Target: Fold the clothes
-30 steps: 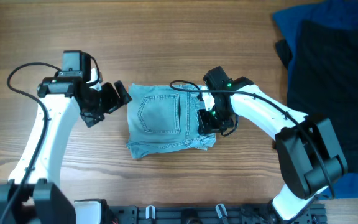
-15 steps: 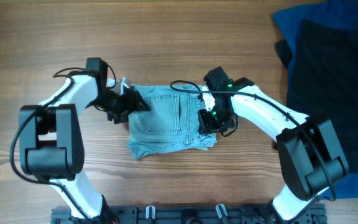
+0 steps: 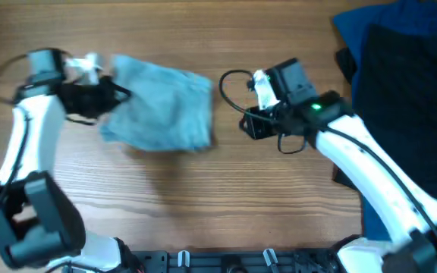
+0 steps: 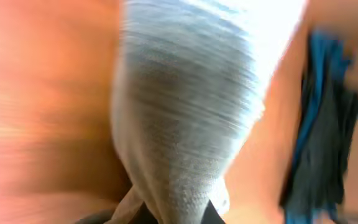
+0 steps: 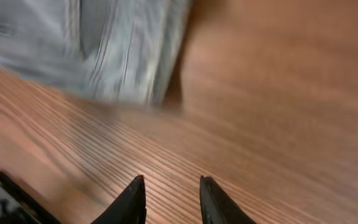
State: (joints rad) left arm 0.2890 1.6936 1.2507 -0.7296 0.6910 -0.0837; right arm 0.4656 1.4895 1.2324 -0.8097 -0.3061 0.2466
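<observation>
A brown wooden table [image 3: 203,212] with visible grain fills the overhead view. The left gripper [image 3: 103,95], at about ten o'clock from the table's centre, is pinched closed on the left edge of a pair of light blue faded denim shorts [image 3: 161,114]. They trail from it toward three o'clock as a compact, blurred bundle. Its white arm bends back to seven o'clock. The right gripper [image 5: 171,198] hangs just past the shorts' right edge with its fingers slightly parted and nothing between them. Its arm sweeps away to five o'clock. A large black garment [image 3: 408,98] lies over a dark blue cloth [image 3: 355,23] at two o'clock. The fold looks nearly finished. The next move likely calls for laying the bundle flat and letting go without pulling it open.
</observation>
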